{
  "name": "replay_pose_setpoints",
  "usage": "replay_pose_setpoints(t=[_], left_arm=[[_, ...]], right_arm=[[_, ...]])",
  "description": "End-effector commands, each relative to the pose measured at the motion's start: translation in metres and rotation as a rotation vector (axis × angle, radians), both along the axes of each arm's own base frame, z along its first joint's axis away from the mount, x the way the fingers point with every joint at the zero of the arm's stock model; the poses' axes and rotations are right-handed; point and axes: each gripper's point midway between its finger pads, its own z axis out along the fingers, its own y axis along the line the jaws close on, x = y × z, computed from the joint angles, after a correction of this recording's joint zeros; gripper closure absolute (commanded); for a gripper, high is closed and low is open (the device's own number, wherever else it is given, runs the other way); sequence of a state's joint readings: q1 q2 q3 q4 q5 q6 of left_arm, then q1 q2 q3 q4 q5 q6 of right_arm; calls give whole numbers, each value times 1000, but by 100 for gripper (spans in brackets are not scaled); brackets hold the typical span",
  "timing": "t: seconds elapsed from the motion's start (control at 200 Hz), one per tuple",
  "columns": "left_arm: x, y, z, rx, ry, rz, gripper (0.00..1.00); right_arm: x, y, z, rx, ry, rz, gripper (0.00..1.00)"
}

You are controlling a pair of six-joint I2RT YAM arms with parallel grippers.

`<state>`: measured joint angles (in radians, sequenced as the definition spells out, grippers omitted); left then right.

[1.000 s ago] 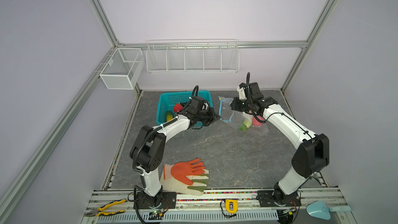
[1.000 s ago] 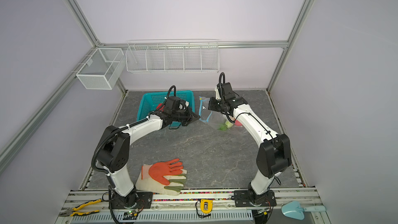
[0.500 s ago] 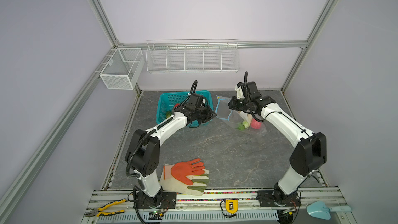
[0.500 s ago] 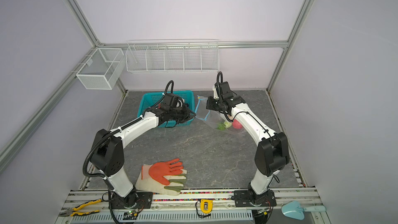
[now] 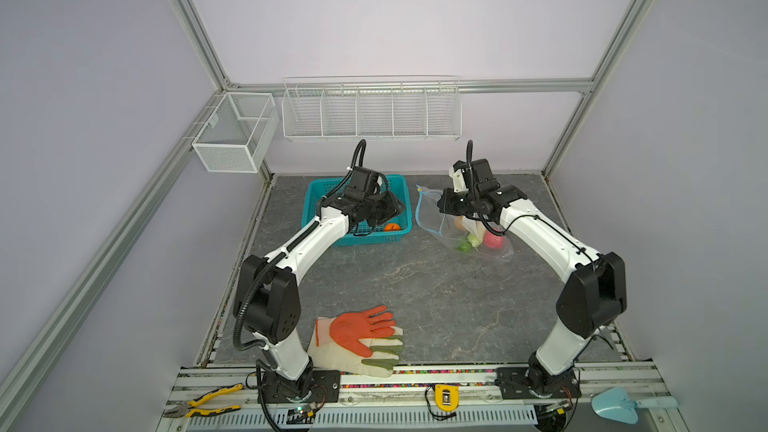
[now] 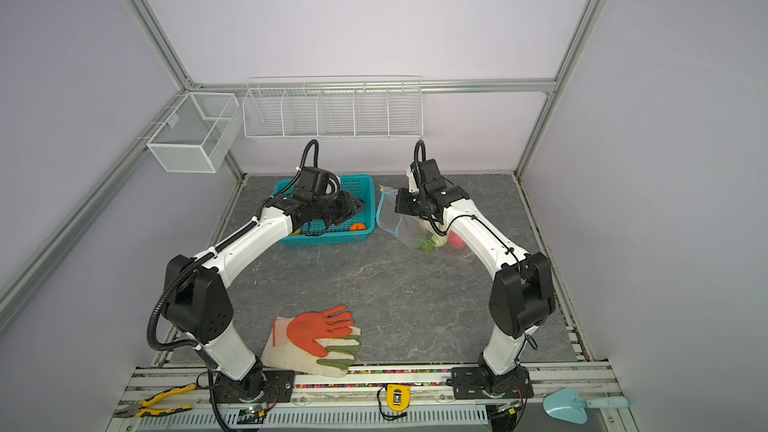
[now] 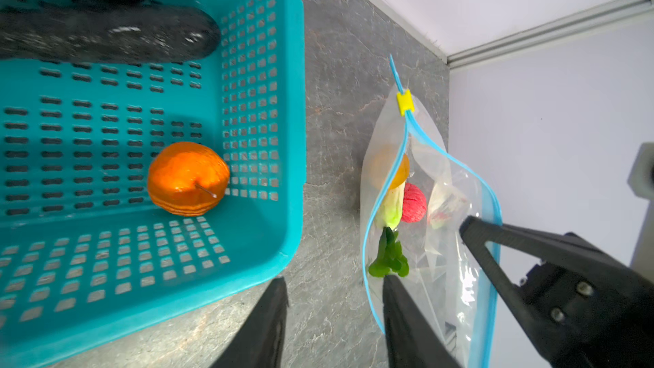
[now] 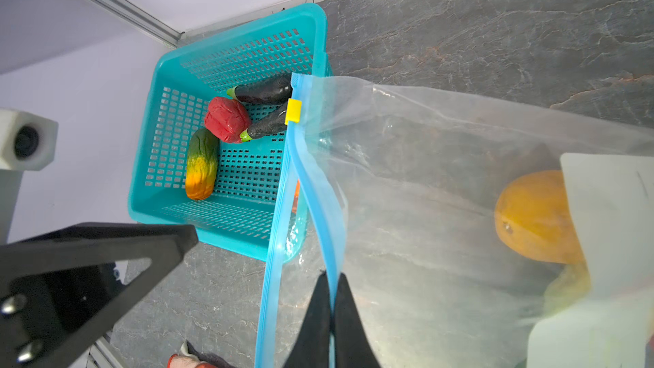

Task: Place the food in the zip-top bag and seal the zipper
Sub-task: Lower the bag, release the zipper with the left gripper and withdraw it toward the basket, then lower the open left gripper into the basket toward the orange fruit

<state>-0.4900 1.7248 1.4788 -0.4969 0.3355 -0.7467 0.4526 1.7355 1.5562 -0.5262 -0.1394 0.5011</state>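
right black gripper (image 8: 332,279) pinches the clear crinkly bag (image 8: 424,157) by its light blue zipper strip (image 8: 315,189); left black gripper (image 7: 334,284) half-open, empty, beside teal perforated basket (image 7: 295,100). toy food (image 7: 187,178) in both. grey marbled tabletop (image 5: 395,280), lilac walls (image 5: 395,14).

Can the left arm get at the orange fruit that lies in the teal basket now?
Probably yes. The left tool is open and empty near the basket rim; the orange fruit lies uncovered, with nothing over it.

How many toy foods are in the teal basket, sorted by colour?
Dark eggplants: 2
Red pepper: 1
Green-to-orange gourd: 1
Orange fruit: 1
Total in the teal basket: 5
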Motion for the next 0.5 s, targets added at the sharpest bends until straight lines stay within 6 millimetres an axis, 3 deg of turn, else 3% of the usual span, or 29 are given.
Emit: replay_pose_setpoints(t=[0.0,0.25,0.495], left_arm=[[8,19,5,58,-13,10,53],[27,50,-25,170,50,43,38],[43,65,-57,320,105,23,33]], right_arm=[[2,7,6,19,-14,19,93],[2,7,4,15,-14,23,93],[1,5,4,4,-13,28,93]])
